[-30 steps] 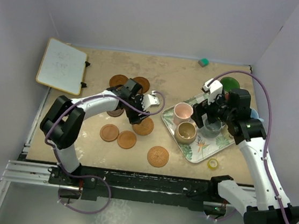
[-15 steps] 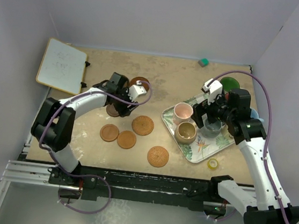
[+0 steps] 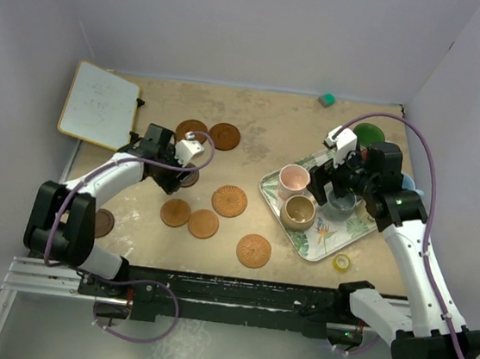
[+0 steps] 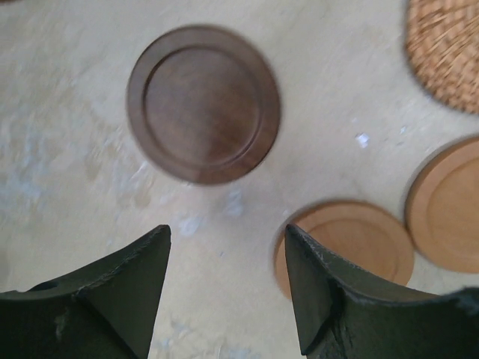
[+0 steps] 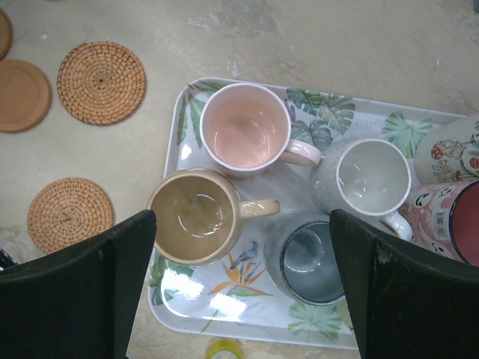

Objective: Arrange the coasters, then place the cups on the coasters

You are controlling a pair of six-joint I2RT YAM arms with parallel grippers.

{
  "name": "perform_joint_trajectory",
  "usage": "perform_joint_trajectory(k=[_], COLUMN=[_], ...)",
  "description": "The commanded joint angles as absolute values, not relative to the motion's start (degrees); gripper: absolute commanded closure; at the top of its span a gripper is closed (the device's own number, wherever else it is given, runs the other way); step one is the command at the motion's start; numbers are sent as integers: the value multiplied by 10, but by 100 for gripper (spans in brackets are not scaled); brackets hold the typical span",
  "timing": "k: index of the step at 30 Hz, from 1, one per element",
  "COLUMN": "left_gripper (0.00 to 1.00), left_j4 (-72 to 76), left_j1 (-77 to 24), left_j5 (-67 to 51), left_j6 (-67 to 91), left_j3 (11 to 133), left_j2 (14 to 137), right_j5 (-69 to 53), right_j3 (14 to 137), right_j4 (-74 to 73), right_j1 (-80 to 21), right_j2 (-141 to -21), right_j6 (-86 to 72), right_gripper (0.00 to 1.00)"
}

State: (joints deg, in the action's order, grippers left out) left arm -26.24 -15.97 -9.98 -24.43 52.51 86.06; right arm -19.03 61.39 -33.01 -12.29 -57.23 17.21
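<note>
Several round coasters lie on the table: two brown ones (image 3: 192, 131) (image 3: 224, 136) at the back, a woven one (image 3: 230, 201), two tan ones (image 3: 175, 213) (image 3: 203, 224) and another woven one (image 3: 253, 250). My left gripper (image 3: 176, 170) (image 4: 226, 233) hovers open and empty just short of a dark brown coaster (image 4: 203, 103). The cups stand on a leaf-patterned tray (image 3: 356, 237): pink (image 5: 245, 127), tan (image 5: 194, 215), grey (image 5: 372, 176) and slate (image 5: 313, 258). My right gripper (image 3: 331, 190) (image 5: 242, 215) hangs wide open above them, holding nothing.
A green mug (image 3: 368, 135) stands behind the tray. A yellow tape roll (image 3: 341, 262) lies by the tray's near corner. A whiteboard (image 3: 100, 106) rests at the back left, a small green block (image 3: 326, 99) at the back wall. Another dark coaster (image 3: 103, 223) sits under the left arm.
My left arm has swung left, from over the woven coaster to the dark brown one, jaws unchanged. The right arm has not moved.
</note>
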Motion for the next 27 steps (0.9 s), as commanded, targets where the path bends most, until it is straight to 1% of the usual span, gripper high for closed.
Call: perform_joint_trajectory(k=[1, 7, 13, 22, 27], left_gripper=[40, 40, 39, 39, 40], left_j4=[-305, -412, -476, -488, -476], left_j1=[-107, -8, 112, 256, 340], left_j5=[-79, -79, -79, -87, -103], left_j6=[-256, -334, -418, -496, -533], left_j3=[508, 495, 469, 433, 431], left_j2=[785, 715, 669, 672, 708], right_j5=[-187, -192, -192, -201, -201], right_j3=[615, 615, 614, 615, 613], right_j4=[-311, -312, -310, -313, -311], right_j1=[-120, -120, -120, -120, -120], right_j2=[-563, -565, -558, -564, -570], right_j6=[180, 181, 182, 182, 182], right_gripper=[0, 0, 0, 0, 0])
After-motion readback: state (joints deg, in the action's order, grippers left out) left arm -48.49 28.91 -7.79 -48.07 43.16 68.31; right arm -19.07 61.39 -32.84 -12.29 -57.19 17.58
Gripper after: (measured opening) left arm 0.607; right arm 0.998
